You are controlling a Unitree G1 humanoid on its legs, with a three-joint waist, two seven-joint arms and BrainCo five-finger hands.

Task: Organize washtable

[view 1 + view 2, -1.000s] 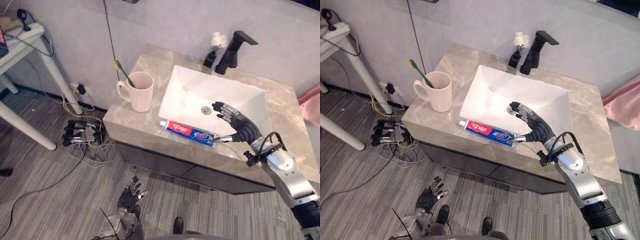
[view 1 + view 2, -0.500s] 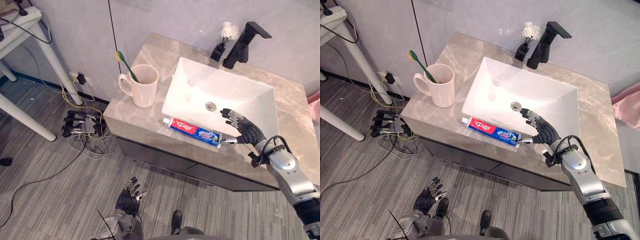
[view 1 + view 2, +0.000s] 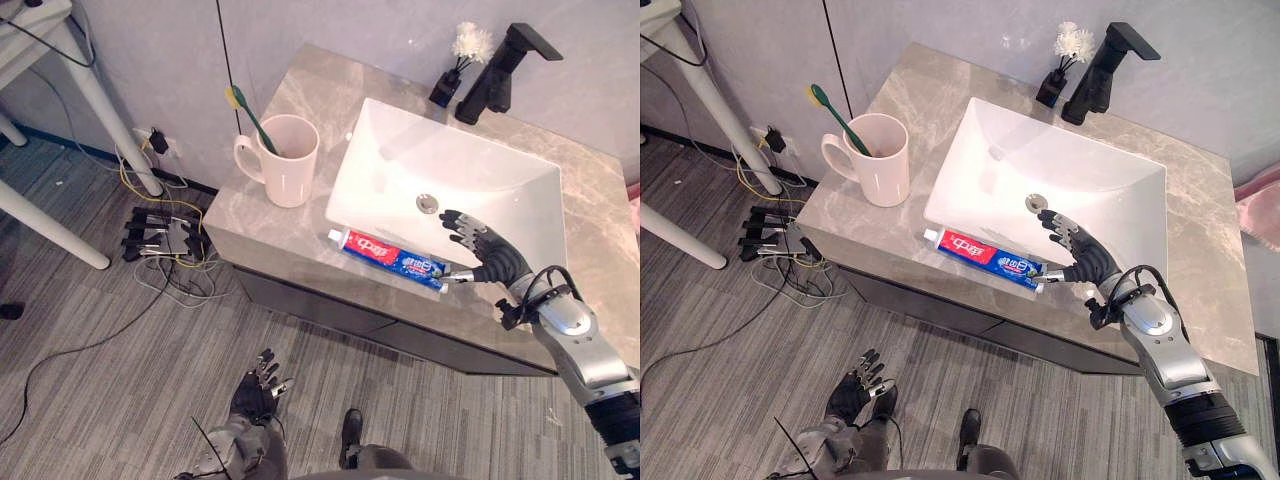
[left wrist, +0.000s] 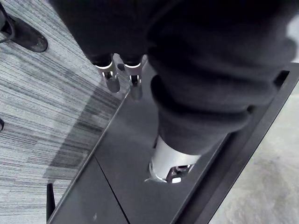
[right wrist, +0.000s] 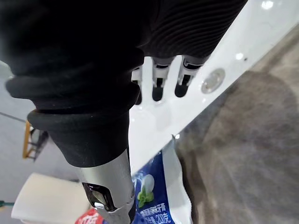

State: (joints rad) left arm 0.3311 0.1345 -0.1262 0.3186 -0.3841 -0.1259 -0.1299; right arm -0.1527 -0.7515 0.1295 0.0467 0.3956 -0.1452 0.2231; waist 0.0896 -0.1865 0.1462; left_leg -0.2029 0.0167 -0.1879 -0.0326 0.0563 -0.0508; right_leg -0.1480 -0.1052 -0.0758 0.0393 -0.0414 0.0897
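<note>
- left eye view: the toothbrush already stands in the mug; the toothpaste tube lies flat on the desk along the basin front (1 item left, i judge).
- right eye view: right robot hand spread wide, empty, thumb just beside the tube's end.
- left wrist view: left robot hand hangs relaxed, empty, above the floor.
- right wrist view: straight fingers over the basin edge.

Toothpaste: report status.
Right hand open at toothpaste tail, no grasp. Left hand open, low near floor. Toothpaste flat on counter before sink. Mug apart, leftward.

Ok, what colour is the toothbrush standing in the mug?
The toothbrush is green, leaning in the mug; it shows best in the right eye view.
</note>
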